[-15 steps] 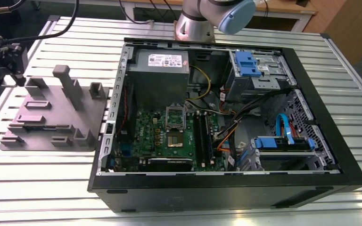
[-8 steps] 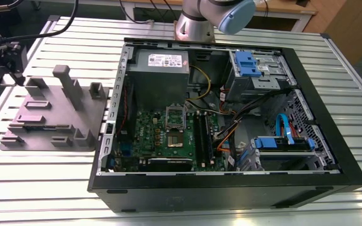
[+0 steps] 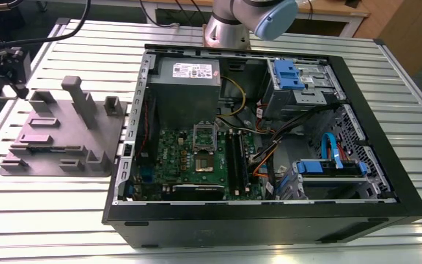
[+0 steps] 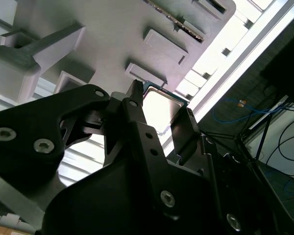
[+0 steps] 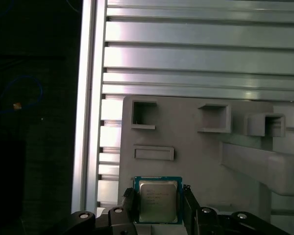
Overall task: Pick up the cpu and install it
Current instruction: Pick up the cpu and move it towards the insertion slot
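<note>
Black jaws grip the cpu (image 5: 158,199) by two opposite edges, metal top showing, likely to keep it level, over a corner of the grey tray (image 5: 206,161) on the slatted tabletop (image 5: 201,54), well apart from the open case (image 3: 270,223) where it belongs.
</note>
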Robot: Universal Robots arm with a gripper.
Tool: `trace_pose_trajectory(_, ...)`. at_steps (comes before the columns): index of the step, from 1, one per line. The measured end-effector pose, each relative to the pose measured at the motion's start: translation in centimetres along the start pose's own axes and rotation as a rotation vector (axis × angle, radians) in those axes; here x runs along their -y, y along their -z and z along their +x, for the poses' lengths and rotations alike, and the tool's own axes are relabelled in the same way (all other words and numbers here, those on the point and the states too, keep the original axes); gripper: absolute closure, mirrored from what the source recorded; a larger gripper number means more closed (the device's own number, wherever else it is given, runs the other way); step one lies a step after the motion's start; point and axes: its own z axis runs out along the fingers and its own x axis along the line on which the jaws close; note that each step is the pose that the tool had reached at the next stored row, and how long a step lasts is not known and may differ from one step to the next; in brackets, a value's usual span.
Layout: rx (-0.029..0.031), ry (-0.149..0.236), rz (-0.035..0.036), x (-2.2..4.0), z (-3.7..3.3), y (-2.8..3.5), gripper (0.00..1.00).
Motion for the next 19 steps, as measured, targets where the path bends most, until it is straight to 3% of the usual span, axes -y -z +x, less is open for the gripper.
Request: trace_pose_trajectory(19, -0.0001, 0.0, 0.0, -0.05, 0.01, 0.93, 0.53)
